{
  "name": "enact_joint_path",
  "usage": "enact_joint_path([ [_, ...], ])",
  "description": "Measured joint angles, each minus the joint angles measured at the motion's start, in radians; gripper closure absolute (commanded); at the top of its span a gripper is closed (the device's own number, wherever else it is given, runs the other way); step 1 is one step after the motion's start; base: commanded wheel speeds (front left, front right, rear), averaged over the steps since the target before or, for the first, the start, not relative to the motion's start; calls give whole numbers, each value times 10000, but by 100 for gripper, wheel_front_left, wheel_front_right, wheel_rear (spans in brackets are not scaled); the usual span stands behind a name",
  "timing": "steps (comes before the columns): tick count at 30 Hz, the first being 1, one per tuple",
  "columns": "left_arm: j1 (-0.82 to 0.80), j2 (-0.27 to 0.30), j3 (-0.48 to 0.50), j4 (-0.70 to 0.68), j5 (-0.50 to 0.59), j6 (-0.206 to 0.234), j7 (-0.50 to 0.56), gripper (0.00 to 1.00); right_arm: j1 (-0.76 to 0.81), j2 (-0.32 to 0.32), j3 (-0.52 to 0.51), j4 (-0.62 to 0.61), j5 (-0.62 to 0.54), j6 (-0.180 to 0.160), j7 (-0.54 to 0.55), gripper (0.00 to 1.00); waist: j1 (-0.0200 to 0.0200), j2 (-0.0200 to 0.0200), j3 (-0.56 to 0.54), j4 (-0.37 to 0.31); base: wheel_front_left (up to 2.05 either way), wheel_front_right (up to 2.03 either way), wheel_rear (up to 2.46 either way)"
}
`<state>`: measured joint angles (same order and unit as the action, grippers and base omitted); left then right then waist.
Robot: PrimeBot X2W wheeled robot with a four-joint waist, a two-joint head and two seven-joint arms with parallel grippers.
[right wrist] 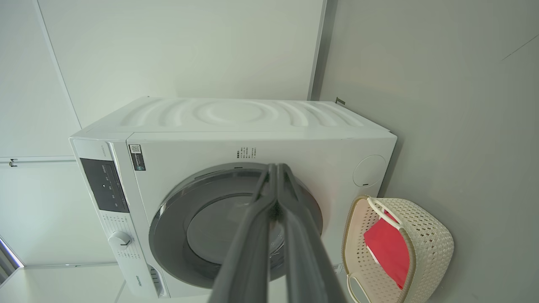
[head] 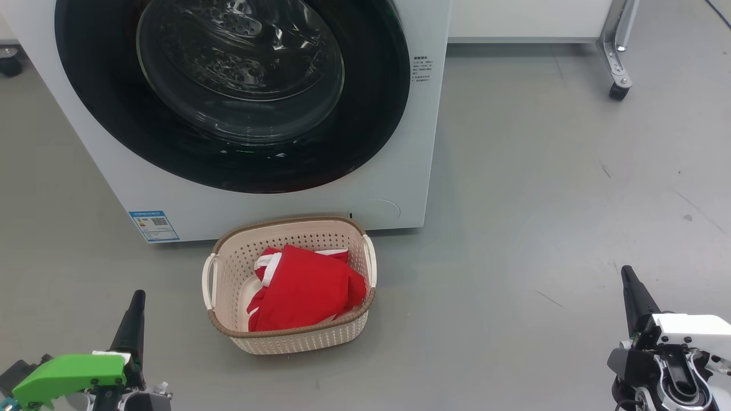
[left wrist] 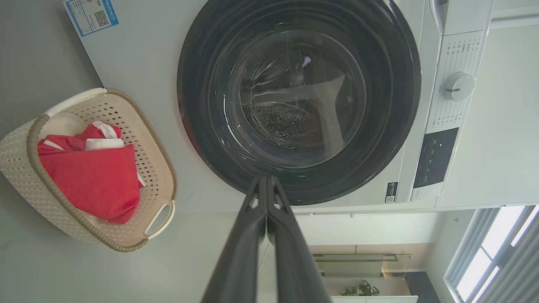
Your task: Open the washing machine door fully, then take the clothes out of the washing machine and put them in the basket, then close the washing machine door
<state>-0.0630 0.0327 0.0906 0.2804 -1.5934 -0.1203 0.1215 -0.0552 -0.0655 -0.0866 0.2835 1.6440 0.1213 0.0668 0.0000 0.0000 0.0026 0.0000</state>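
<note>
The white washing machine [head: 400, 171] fills the top of the head view, its round black-ringed door [head: 234, 91] closed flat against the front. On the floor just before it stands the cream basket [head: 228, 274], holding red clothes [head: 302, 288] with white trim. My left gripper [head: 132, 317] rests low at the lower left, fingers pressed together and holding nothing. At the lower right my right gripper [head: 631, 291] is likewise shut and holds nothing. In the left wrist view the door [left wrist: 299, 101], basket [left wrist: 25, 168] and clothes [left wrist: 92, 176] show beyond my gripper [left wrist: 266, 182]. The right wrist view shows the machine [right wrist: 236, 122], basket [right wrist: 429, 244] and my gripper [right wrist: 277, 169].
Grey floor [head: 542, 200] spreads to the right of the machine and around the basket. A white cabinet on a metal leg with a castor [head: 618, 90] stands at the back right. A blue label [head: 153, 225] marks the machine's lower left corner.
</note>
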Motion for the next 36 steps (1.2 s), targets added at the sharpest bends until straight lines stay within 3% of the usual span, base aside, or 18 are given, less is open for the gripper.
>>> enact_joint_path([
  [36,0,0,-8,-29,-10,-2,-8,100,-25,2,-29,-2,0,0,71,100,0,0,1,-1,0,0,0],
])
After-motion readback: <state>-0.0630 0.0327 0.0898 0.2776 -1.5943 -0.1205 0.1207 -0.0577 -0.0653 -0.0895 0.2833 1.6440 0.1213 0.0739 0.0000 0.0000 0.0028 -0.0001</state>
